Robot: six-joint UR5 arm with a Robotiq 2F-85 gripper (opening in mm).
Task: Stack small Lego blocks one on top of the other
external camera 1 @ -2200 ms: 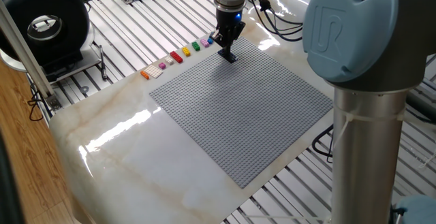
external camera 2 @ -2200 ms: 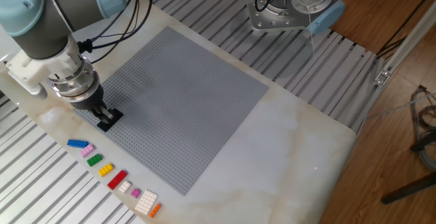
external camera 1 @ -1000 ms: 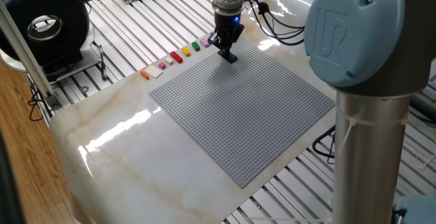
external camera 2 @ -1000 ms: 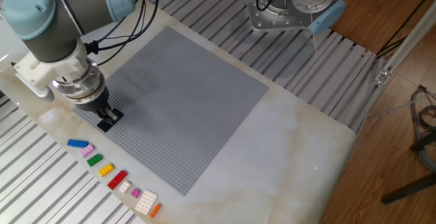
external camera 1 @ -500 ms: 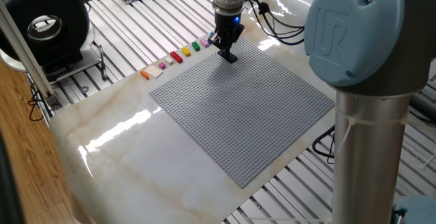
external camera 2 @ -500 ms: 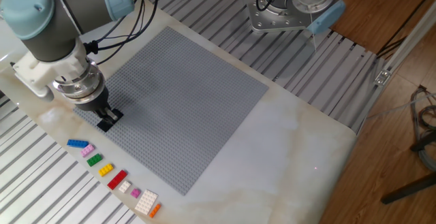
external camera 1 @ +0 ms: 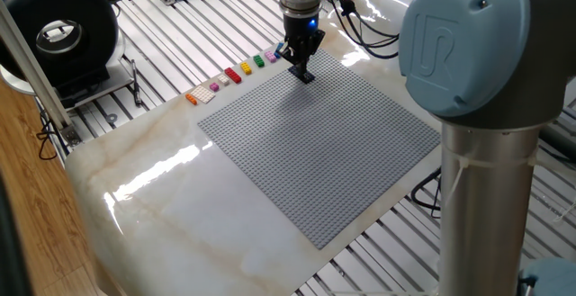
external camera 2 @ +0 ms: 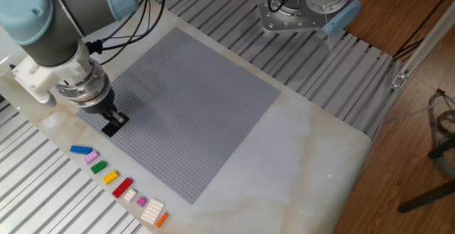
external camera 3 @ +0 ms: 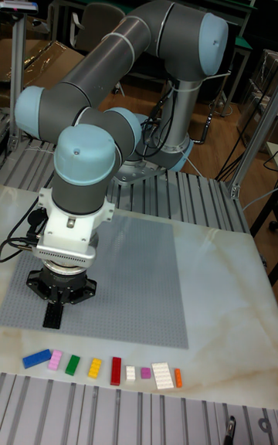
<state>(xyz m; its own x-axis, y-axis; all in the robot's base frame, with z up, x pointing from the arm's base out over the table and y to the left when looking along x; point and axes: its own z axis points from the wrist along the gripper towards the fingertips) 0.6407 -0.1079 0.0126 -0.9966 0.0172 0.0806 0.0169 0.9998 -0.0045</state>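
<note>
My gripper (external camera 1: 301, 67) (external camera 2: 115, 119) (external camera 3: 52, 307) points straight down at the near-left corner of the grey baseplate (external camera 2: 192, 99). Its fingers look shut on the dark navy brick (external camera 2: 110, 129) (external camera 1: 306, 76) (external camera 3: 52, 317), which sits on the plate's studs. The other small Lego blocks lie in a row on the marble just off the plate's edge: blue (external camera 2: 80, 150), pink (external camera 2: 90, 158), green (external camera 2: 98, 167), yellow (external camera 2: 110, 178), red (external camera 2: 122, 188), another pink (external camera 2: 141, 202) and orange (external camera 2: 162, 220). None of them is stacked.
Two white bricks (external camera 2: 130, 195) (external camera 2: 153, 210) lie in the same row. The arm's base (external camera 2: 302, 10) stands beyond the far side of the plate. A slatted metal table surrounds the marble slab (external camera 1: 180, 215). A black round device (external camera 1: 58, 31) stands off to one side.
The wrist has shifted very slightly over the last two seconds. The dark navy brick has stayed at the same spot on the plate, and the row of bricks is untouched.
</note>
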